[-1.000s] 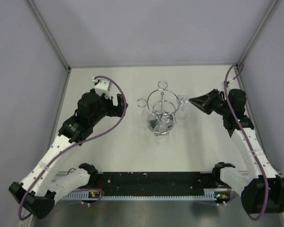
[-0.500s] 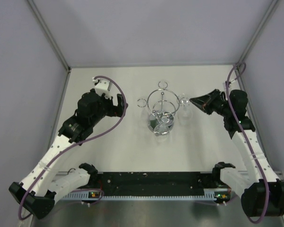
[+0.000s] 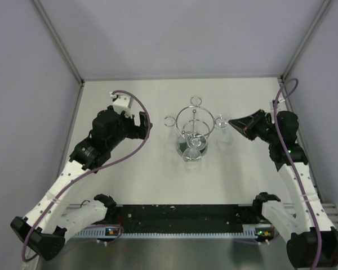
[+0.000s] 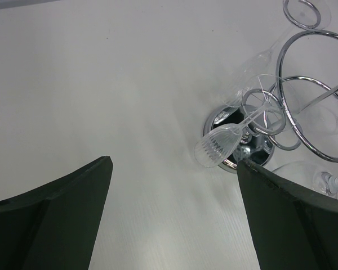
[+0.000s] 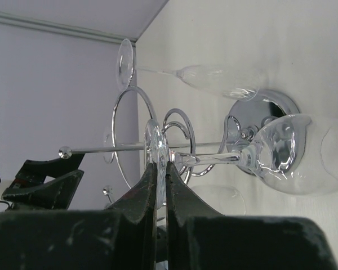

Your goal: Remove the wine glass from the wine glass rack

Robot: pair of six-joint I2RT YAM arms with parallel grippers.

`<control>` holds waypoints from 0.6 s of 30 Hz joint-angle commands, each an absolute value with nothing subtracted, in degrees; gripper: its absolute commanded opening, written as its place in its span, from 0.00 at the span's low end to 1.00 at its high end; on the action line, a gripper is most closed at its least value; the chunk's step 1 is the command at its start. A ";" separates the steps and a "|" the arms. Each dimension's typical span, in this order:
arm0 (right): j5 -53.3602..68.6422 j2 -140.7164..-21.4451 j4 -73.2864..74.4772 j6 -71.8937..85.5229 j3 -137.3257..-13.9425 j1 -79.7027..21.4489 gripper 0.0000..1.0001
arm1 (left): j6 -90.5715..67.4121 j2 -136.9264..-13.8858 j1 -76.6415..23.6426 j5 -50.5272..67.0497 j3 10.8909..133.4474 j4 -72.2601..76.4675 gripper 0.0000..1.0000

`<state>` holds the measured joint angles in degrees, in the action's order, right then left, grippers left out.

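White table (image 3: 129, 180), pale grey walls. Left pincer (image 3: 139, 126) spread wide and empty, left of wine glass rack (image 3: 192, 132) — chrome hoop, ring loops, mirrored base. Clear wine glass (image 5: 281, 149) upside down just right of rack — foot clamped in right pincer (image 5: 159, 169).

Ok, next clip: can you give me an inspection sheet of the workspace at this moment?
Surface: white table, evenly lit.
Job's things: wine glass rack upright mid-table; wine glass held upside down beside it; whether it has cleared its loop, cannot tell.
Clutter: other glasses hang on the rack; nothing loose seen.
Grippers: right gripper shut on the wine glass's foot; left gripper open, apart from the rack.
Cables: purple cables loop along both arms, clear of the rack.
Surroundings: plain walls on three sides.
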<state>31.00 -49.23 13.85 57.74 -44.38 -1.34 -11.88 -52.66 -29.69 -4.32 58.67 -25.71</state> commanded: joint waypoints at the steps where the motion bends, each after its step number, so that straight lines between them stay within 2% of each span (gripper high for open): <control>1: 28.40 -46.23 13.53 56.25 -48.95 -1.05 0.00 | -11.43 -52.56 -29.88 -4.40 58.27 -23.64 0.98; 18: 21.80 -45.62 17.05 51.95 -51.59 -0.62 0.00 | -11.43 -53.09 -29.88 -4.13 58.36 -23.73 0.98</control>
<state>23.99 -47.97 19.03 53.80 -46.61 -1.30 -11.88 -53.06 -29.69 -4.29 58.37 -25.71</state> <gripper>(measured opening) 0.021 0.983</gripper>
